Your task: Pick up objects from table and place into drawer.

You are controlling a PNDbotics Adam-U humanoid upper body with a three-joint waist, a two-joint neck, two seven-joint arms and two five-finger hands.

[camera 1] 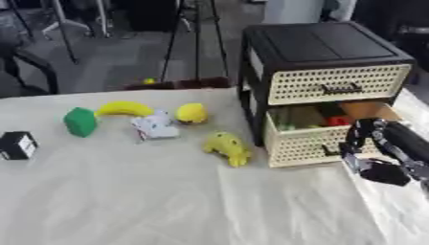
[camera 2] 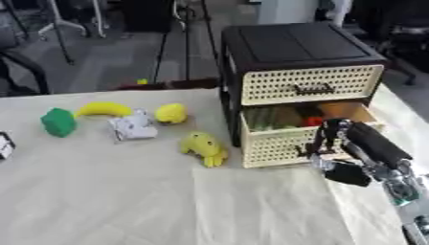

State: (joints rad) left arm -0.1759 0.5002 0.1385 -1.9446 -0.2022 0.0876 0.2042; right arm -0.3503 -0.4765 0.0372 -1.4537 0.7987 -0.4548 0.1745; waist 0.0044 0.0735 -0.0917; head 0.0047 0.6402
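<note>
Black fingers of the right hand (camera 2: pixel 328 141) curl at the front rim of the open lower drawer (camera 2: pixel 276 143); whether they grip it is unclear. At 9 o'clock of it lie 1 yellow toy (camera 2: pixel 204 149), 1 banana (camera 2: pixel 103 109), 1 green block (camera 2: pixel 59 122), 1 white object (camera 2: pixel 132 127), 1 yellow round toy (camera 2: pixel 171 113).

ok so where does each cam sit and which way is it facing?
Left eye view: in the head, looking down at the table and drawer unit; right hand shows at the open lower drawer.
Right eye view: same head, same downward aim; shows more of the right arm.
Shared: yellow toy, banana, green block. Left hand in neither.
</note>
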